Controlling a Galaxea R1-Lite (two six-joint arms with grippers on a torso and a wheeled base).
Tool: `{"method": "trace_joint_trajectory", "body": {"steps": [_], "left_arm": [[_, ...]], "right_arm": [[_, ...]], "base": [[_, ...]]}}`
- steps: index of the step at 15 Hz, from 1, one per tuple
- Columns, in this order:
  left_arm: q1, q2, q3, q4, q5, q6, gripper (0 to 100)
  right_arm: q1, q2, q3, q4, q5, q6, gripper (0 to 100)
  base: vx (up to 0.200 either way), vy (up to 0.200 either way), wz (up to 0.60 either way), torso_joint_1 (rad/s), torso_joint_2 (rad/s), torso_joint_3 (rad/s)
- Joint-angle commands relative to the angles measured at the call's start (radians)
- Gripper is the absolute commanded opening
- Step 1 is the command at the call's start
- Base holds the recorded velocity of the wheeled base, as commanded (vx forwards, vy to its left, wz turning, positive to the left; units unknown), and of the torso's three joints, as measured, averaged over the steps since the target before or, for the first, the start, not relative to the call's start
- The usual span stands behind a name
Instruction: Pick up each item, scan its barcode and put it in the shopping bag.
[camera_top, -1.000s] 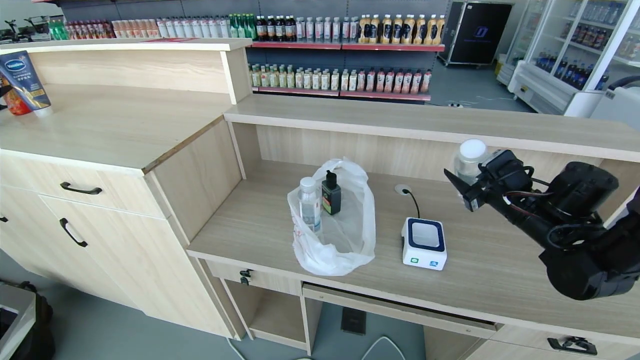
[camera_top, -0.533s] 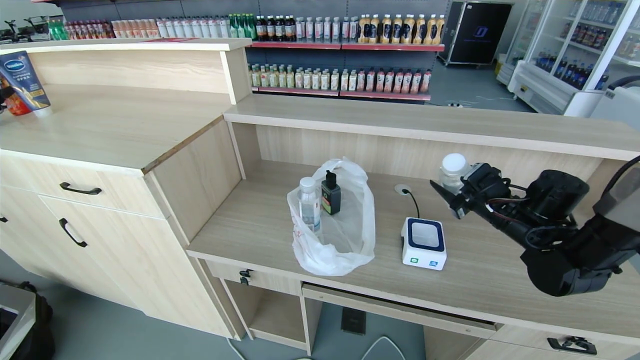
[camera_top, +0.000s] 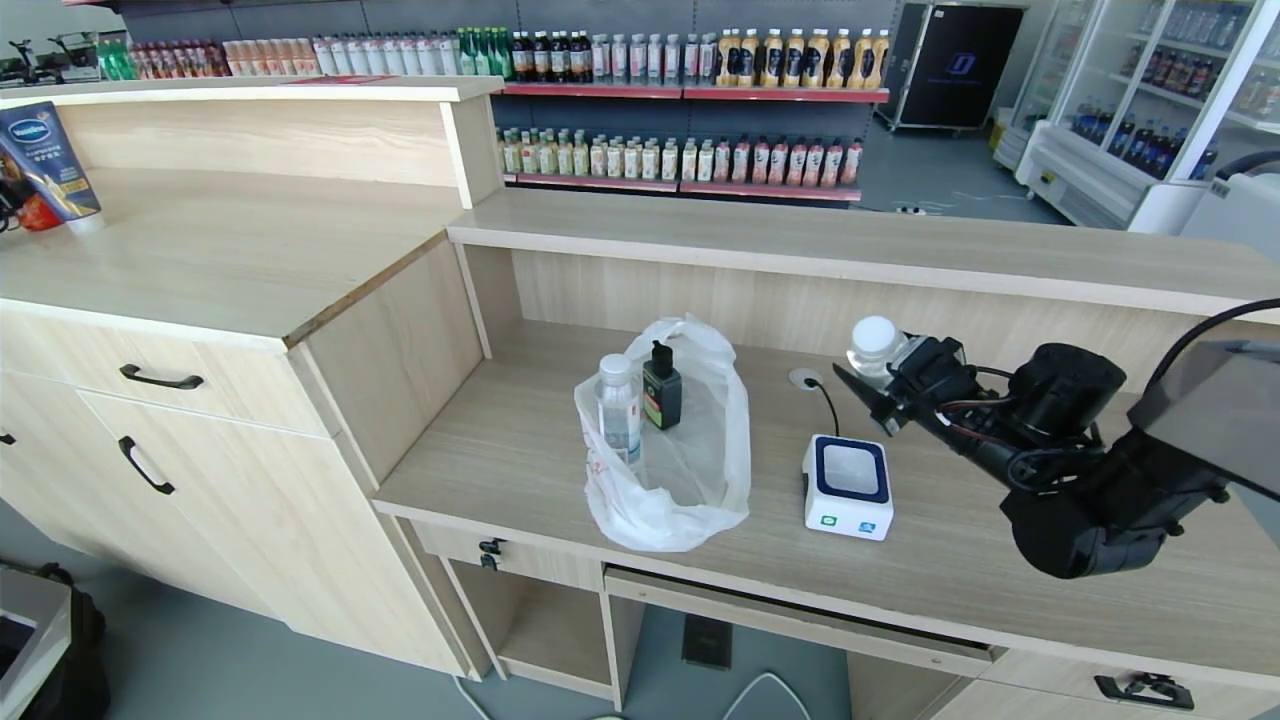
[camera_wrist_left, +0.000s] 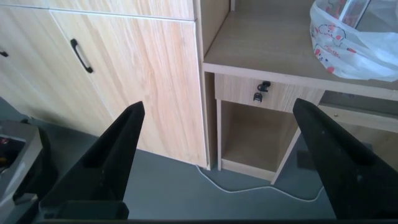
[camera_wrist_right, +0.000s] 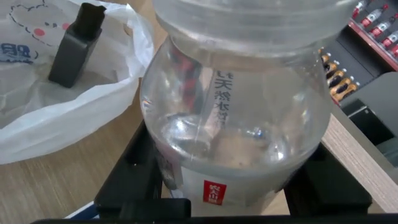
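My right gripper (camera_top: 880, 385) is shut on a clear bottle (camera_top: 871, 347) with a white cap, held in the air just behind and right of the white barcode scanner (camera_top: 848, 486) on the lower counter. The right wrist view looks straight at the bottle (camera_wrist_right: 239, 118), with the dark fingers (camera_wrist_right: 140, 174) at its sides. A white plastic shopping bag (camera_top: 668, 445) stands open left of the scanner; a clear bottle (camera_top: 618, 405) and a black pump bottle (camera_top: 662, 386) stand in it. My left gripper (camera_wrist_left: 227, 149) is open, held higher than the lower counter over the grey floor.
A cable runs from the scanner to a grommet (camera_top: 805, 378) in the counter. The raised back ledge (camera_top: 860, 250) runs behind the work area. A blue tube (camera_top: 45, 165) stands on the higher counter at far left. Wood drawers (camera_wrist_left: 124, 68) lie below.
My right arm has carried the bottle left and downward, from high at the right toward the space just behind the scanner. The bag and scanner have not moved.
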Motion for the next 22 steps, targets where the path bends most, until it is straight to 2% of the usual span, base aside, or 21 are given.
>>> {"method": "trace_joint_trajectory", "body": {"steps": [1, 8, 13, 16, 22], "left_arm": [[0.000, 0.000, 0.000, 0.000, 0.000, 0.000, 100], [0.000, 0.000, 0.000, 0.000, 0.000, 0.000, 100], [0.000, 0.000, 0.000, 0.000, 0.000, 0.000, 100], [0.000, 0.000, 0.000, 0.000, 0.000, 0.000, 100], [0.000, 0.000, 0.000, 0.000, 0.000, 0.000, 100]], "right_arm": [[0.017, 0.031, -0.032, -0.001, 0.000, 0.001, 0], [0.053, 0.092, -0.113, -0.004, 0.002, 0.007, 0], [0.052, 0.100, -0.109, -0.004, 0.002, 0.009, 0], [0.047, 0.119, -0.112, -0.005, 0.057, 0.010, 0], [0.044, 0.143, -0.126, -0.010, 0.063, 0.010, 0]], "base": [[0.000, 0.000, 0.00, 0.000, 0.00, 0.000], [0.000, 0.000, 0.00, 0.000, 0.00, 0.000], [0.000, 0.000, 0.00, 0.000, 0.00, 0.000], [0.000, 0.000, 0.00, 0.000, 0.00, 0.000], [0.000, 0.000, 0.00, 0.000, 0.00, 0.000]]}}
